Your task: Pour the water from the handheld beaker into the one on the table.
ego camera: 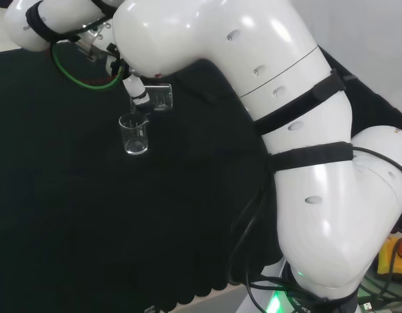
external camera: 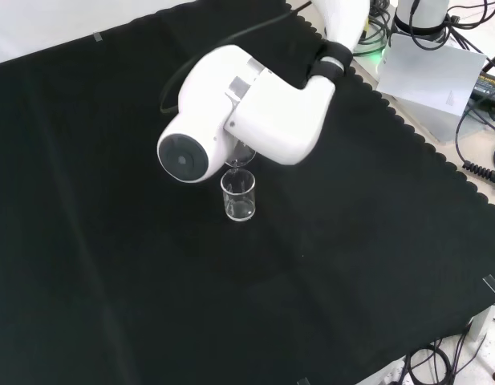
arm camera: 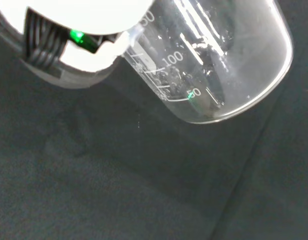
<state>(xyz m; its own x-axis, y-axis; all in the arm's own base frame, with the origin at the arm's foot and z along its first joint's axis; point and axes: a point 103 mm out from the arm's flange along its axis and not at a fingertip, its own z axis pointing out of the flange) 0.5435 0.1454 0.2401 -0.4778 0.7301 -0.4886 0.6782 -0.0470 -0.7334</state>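
Note:
A clear glass beaker [ego camera: 134,134] stands upright on the black cloth; in the front view this standing beaker [external camera: 238,195] is just below the arm's big white link. The handheld beaker [ego camera: 160,97] lies tipped on its side right above it, mouth toward the standing one. A finger of my hand [ego camera: 137,90] is curled against the tipped beaker; the arm hides the palm. Up close, the handheld beaker [arm camera: 218,65] shows printed marks and droplets on its wall, with a blurred white part of my hand [arm camera: 94,7] beside it. How much water either beaker holds I cannot tell.
A green cable loop [ego camera: 83,79] hangs by the wrist. The cloth's scalloped edge [external camera: 407,132] runs along the right of the front view, with a grey box [external camera: 430,76] and cables beyond it. Bare cloth [external camera: 135,305] lies around the standing beaker.

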